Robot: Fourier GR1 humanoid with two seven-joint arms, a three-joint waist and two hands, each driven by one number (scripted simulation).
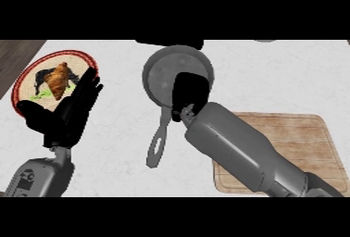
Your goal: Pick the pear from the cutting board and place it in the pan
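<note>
**Pear not in sight – right hand over the pan, release step**

Pear can't be seen anywhere: cutting board, near the worktop's right front, shows bare wood where the arm doesn't cover it, and the visible part of the pan holds nothing. Best guess: it sits inside the right hand, hidden. That hand shows only its black back, hanging over the pan's right half w/ the grey forearm running back across the board's left edge. Fingers point away from view, so whether they're curled, spread or clamped on the fruit – can't tell.

Pan lies mid-worktop toward the back edge, handle pointing at the front edge. Left hand rests open, fingers up, at the left side, overlapping the rim of a plate w/ food on it; not part of this step.

How to do the release well, as I judge it:
- Hand looks offset toward the pan's right rim; nudge toward the centre first so the fruit lands on the flat base, not the sloped wall.
- Lower until close to the base before letting go. A pear is round and lopsided, likely to roll; a short drop keeps it inside.
- Uncurl fingers gradually, palm down, no sideways flick.
- Lift straight up after, then back off along the forearm's line, staying off the handle – a knock there could swing the pan.
- Keep the left hand parked; the plate is near it.
</note>
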